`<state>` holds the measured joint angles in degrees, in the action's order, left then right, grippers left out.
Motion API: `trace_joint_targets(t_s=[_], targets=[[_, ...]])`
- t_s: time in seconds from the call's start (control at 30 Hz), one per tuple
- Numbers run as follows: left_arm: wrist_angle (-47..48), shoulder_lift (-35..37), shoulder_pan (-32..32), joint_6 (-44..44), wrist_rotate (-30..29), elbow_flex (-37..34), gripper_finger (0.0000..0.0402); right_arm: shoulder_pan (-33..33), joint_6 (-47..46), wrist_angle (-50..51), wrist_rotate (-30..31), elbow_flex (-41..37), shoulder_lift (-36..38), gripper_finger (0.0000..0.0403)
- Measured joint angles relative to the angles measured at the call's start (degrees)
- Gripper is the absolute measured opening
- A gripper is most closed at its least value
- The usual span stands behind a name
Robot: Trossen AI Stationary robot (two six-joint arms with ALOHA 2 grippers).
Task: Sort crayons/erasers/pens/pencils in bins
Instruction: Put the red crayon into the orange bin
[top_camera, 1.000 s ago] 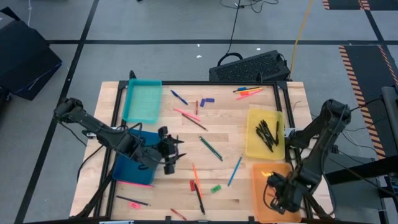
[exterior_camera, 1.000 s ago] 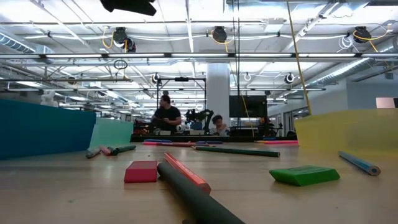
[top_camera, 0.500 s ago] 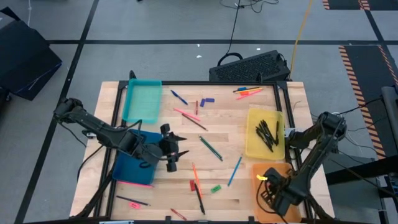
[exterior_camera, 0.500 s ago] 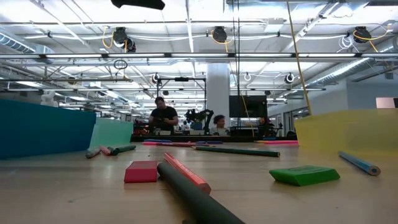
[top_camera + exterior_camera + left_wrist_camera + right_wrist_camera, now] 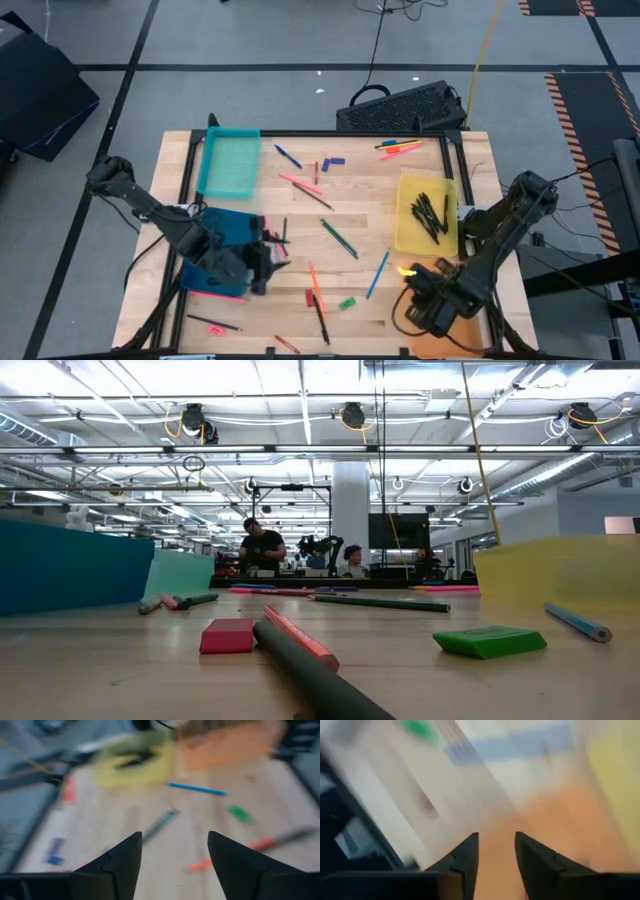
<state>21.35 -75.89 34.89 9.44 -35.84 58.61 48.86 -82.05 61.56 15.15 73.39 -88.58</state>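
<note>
**Both arms shift while the sorting stands unfinished**

Since a second ago the left claw (image 5: 262,262) has drawn back a little to the near right corner of the dark blue bin (image 5: 218,252), and the right claw (image 5: 428,300) has swung inward to the left edge of the orange bin (image 5: 436,275). Left claw fingers (image 5: 115,865) stand spread with nothing between them; right claw fingers (image 5: 465,857) are parted too, a narrow gap showing only orange behind.

The bench (image 5: 360,215) is pale wood planks in a dark frame, standing on a grey floor with a black case (image 5: 400,106) beyond its far edge. The low view looks into a large workshop with ceiling pipes, where people (image 5: 262,546) sit at distant desks.

The teal bin (image 5: 229,162) at the far left looks bare. The yellow bin (image 5: 426,215) at the right holds several black pens (image 5: 430,213). Contents of the dark blue and orange bins cannot be told. Loose on the wood lie a green eraser (image 5: 347,302), a red eraser (image 5: 308,297), a blue pencil (image 5: 377,275), a green pencil (image 5: 339,238), pink sticks and a long orange pencil (image 5: 400,149) near the far edge.
</note>
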Motion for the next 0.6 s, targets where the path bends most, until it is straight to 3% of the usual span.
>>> trace_joint_targets(t_s=[0.07, 0.2, 0.3, 0.37, 0.47, 0.6], targets=[[1.83, -0.05, 0.87, 2.85, 4.27, 0.00, 0.0230, -1.99, 10.93, -5.85, 6.03, 0.72, 0.00, 0.0098], [3.21, -0.43, 3.06, 8.69, 7.97, 0.00, 0.0230, -5.72, 37.47, -24.66, 12.35, -1.16, -0.01, 0.0076], [-0.22, -2.78, 6.60, 10.20, 7.74, 0.00, 0.0230, -8.15, 55.77, -44.70, 12.67, -6.67, -0.07, 0.0070], [-4.06, -5.61, 9.42, 9.98, 7.58, 0.05, 0.0230, -9.96, 65.25, -58.69, 8.91, -11.17, -0.11, 0.0069], [-6.21, -10.47, 13.48, 10.49, 7.64, 0.09, 0.0230, -12.62, 69.56, -70.73, 4.35, -16.49, -0.06, 0.0070], [-7.94, -17.24, 16.14, 13.40, 13.58, 0.07, 0.0230, -14.56, 70.55, -70.51, 4.22, -19.17, -0.13, 0.0087]])
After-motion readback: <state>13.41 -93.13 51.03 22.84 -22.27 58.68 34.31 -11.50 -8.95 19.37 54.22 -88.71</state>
